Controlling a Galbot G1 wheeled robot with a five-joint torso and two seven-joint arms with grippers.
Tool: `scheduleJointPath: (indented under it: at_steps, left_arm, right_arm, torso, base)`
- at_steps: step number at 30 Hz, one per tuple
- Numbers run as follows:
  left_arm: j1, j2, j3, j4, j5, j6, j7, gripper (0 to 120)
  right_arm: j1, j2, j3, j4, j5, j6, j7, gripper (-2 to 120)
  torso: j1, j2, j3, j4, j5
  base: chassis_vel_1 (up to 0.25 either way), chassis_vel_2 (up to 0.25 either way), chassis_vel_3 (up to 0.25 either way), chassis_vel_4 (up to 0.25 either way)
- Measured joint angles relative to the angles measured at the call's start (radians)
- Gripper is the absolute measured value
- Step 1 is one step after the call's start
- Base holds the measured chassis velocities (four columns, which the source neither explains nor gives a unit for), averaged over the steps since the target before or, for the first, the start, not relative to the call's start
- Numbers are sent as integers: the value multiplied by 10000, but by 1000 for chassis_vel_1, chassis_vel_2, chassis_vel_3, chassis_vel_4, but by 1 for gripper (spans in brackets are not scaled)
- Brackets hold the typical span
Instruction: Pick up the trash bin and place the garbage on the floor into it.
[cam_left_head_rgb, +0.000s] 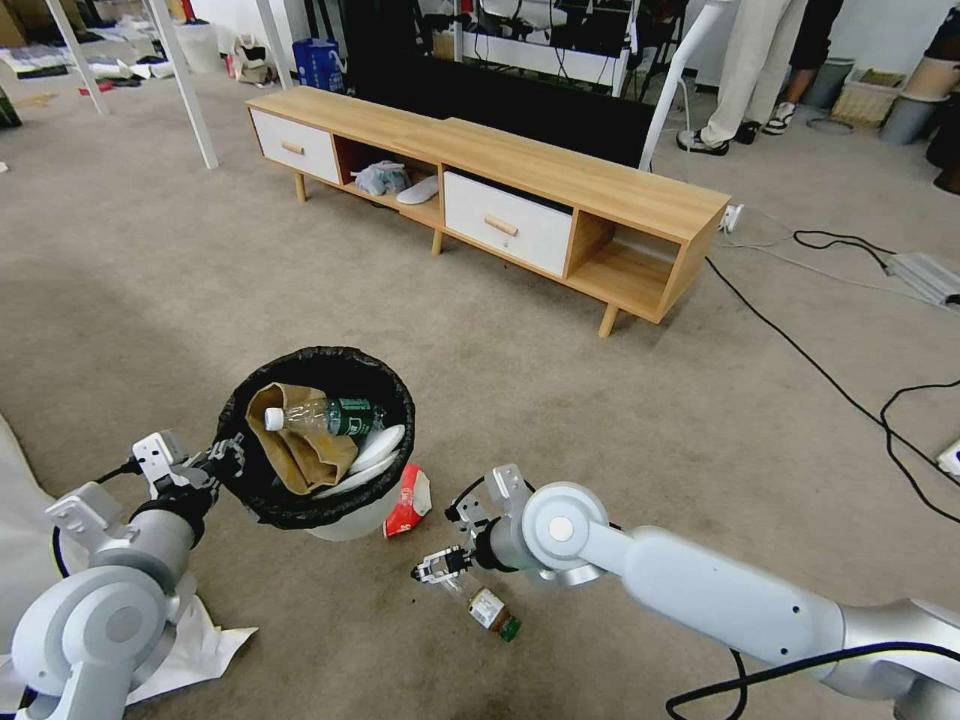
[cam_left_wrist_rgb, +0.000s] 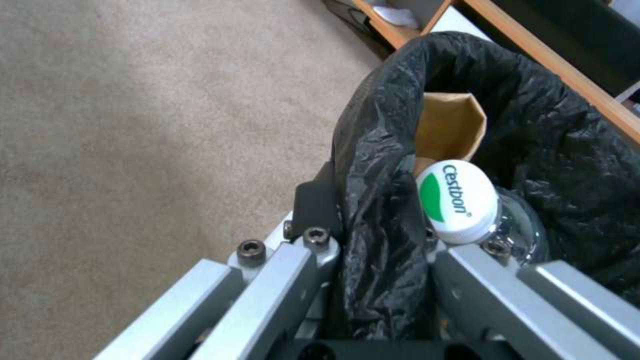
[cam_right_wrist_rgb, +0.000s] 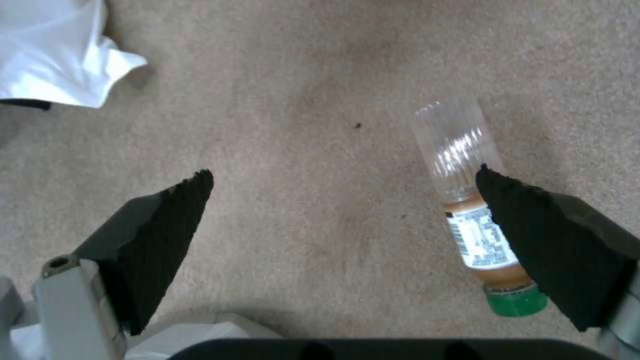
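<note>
The left wrist view shows the left gripper (cam_left_wrist_rgb: 373, 250) clamped on the bag-lined rim of the trash bin (cam_left_head_rgb: 345, 520), a Cestbon bottle cap (cam_left_wrist_rgb: 459, 205) beside a brown paper bag (cam_left_wrist_rgb: 448, 125) inside. On the carpet (cam_left_head_rgb: 600, 400), a brown-labelled bottle (cam_right_wrist_rgb: 477, 220) lies flat, green cap toward the robot. The right gripper (cam_right_wrist_rgb: 343, 205) hangs wide open over it, one finger (cam_right_wrist_rgb: 540, 235) overlapping its label.
</note>
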Motion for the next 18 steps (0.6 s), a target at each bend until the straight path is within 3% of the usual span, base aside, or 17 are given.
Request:
scheduleJointPath:
  at_steps: [18]
  left_arm:
    - [-19,31,107,67,1,0,71,0]
  right_arm:
    - [-143,144,-410,-1990,-1201,37,-858,100]
  torso:
    - [0,0,0,-1,1]
  base:
    - [0,0,0,0]
